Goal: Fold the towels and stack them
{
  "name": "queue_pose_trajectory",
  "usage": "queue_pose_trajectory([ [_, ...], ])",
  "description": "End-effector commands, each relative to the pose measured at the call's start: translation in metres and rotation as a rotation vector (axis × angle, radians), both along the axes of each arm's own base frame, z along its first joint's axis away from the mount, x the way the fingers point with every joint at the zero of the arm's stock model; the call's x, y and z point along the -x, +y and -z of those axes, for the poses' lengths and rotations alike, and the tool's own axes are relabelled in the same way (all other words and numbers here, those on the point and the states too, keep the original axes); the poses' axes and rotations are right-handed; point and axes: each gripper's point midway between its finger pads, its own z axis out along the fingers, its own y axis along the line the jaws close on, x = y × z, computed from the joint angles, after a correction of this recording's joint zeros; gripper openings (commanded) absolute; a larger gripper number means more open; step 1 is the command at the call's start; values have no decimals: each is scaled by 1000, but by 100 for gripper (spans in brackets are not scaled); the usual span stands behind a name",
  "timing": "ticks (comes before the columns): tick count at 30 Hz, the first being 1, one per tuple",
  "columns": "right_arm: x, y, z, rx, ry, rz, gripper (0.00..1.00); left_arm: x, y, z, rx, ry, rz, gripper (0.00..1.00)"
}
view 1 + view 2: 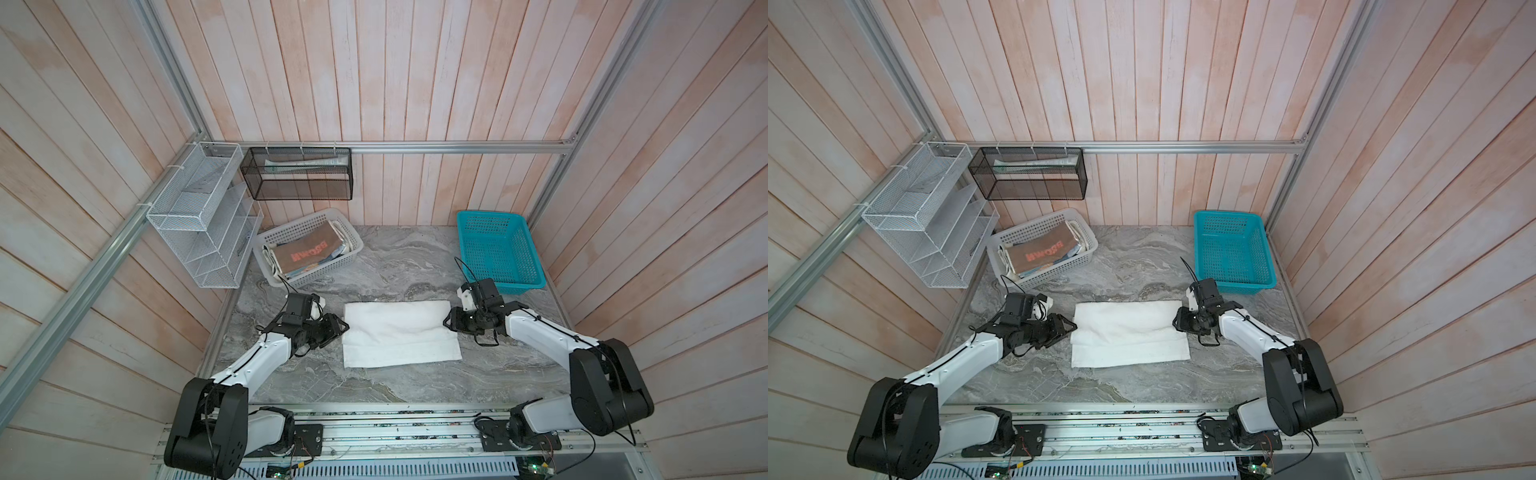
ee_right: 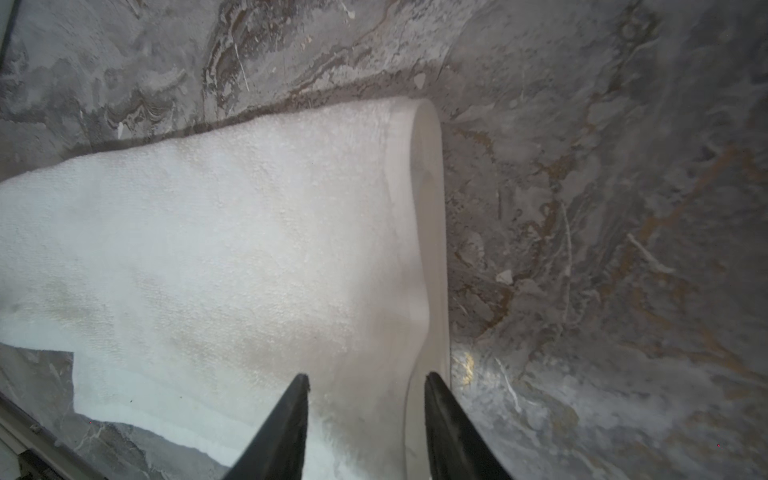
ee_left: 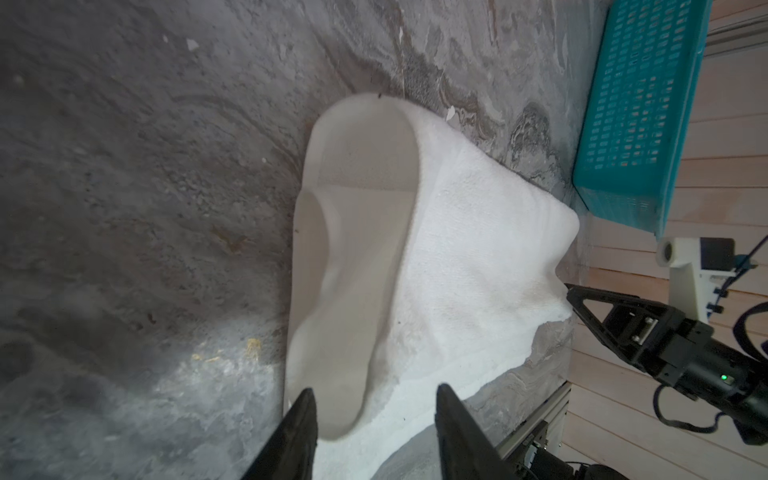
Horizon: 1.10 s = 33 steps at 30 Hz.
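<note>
The white towel [image 1: 401, 336] lay half-folded in the middle of the counter [image 1: 415, 382]; our left jaws and right jaws stood open astride its short ends, probably to pinch the layers for another fold.

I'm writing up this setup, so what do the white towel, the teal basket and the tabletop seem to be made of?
White towel: terry cotton probably, fuzzy nap with a smoother hem. Teal basket: moulded plastic, slightly shiny, slotted walls. Tabletop: grey veined stone or a stone-look laminate, matte; can't tell which.
</note>
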Motion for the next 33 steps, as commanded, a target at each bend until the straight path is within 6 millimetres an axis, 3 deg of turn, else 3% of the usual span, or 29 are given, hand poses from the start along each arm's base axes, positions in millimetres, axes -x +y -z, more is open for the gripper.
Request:
queue_pose_trajectory([
  [1, 5, 4, 3, -18, 34, -38, 33, 5, -11, -3, 56, -30, 56, 40],
  [4, 5, 8, -2, -35, 28, -51, 13, 5, -10, -11, 56, -61, 57, 24],
  [7, 4, 7, -11, -33, 10, -53, 1, 7, -9, -17, 41, -73, 63, 10],
  [10, 3, 5, -20, -19, -3, -54, 0, 8, -6, -22, 19, -76, 70, 0],
  [18, 0, -1, -45, -12, -17, -51, 0, 8, 2, -41, -38, -107, 62, 0],
  [21, 1, -2, -43, -7, -12, -58, 0, 9, 11, -32, -90, -103, 37, 36],
  [23, 2, -2, -39, -10, -2, -64, 0, 7, 10, -27, -83, -111, 48, 46],
  [28, 3, 2, -31, -30, 7, -76, 0, -3, -9, -15, 1, -182, 135, 51],
  [33, 3, 1, -29, -21, 7, -77, 0, -5, -21, -3, 70, -155, 177, 45],
])
